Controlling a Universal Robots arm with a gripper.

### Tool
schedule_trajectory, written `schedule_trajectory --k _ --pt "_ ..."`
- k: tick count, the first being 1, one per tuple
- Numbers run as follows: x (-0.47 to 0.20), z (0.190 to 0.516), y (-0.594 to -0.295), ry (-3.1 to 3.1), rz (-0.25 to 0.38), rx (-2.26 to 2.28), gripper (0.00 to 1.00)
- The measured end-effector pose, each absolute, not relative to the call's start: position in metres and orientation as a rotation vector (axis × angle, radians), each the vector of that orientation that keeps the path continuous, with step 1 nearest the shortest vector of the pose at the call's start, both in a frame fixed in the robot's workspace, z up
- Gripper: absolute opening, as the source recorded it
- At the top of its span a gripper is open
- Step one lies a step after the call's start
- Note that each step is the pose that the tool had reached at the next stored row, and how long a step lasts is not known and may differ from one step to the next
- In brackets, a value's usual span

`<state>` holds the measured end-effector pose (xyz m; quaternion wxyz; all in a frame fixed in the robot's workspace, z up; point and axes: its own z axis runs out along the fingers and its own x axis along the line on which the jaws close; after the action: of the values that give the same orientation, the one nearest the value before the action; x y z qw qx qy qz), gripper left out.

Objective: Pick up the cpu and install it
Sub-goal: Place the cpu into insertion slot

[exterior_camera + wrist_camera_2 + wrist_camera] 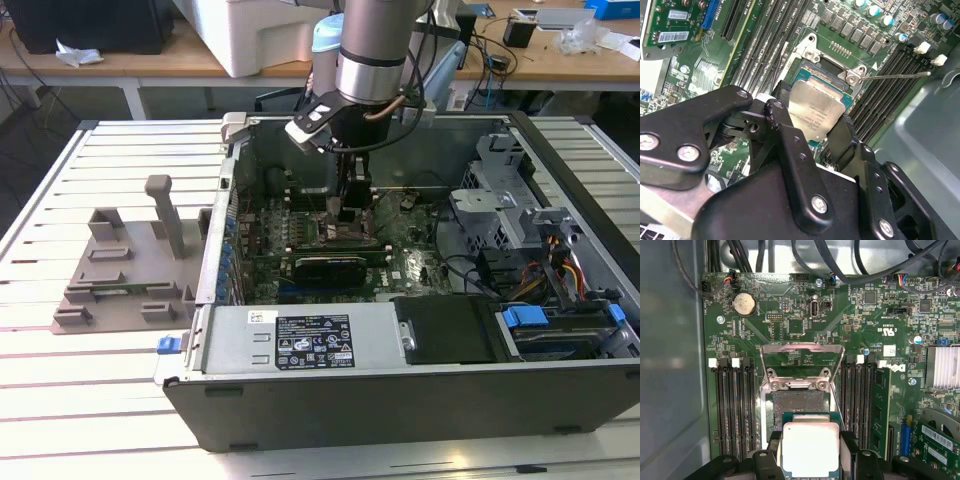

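- So, the arm (375, 50) reaches down into the open computer case (420, 400) on the counter (100, 400).
- Jaws are clamped on the cpu (810, 447) from two sides, shiny top up.
- It's right over the open socket (799, 400), metal frame (800, 385) flipped up. Can't tell if it's touching.
- Grey tray (130, 270) sits beside the case, on the exterior view's left.

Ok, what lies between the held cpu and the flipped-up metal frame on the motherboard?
In the first wrist view, the open socket, its contact bed uncovered, lies between the cpu and the metal frame.
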<state>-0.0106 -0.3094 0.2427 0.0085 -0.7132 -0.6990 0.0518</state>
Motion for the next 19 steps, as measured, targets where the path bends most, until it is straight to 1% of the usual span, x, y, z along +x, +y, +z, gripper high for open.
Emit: schedule_trajectory --k 19 --pt "-0.009 0.229 -0.309 -2.184 0.162 -2.228 0.55"
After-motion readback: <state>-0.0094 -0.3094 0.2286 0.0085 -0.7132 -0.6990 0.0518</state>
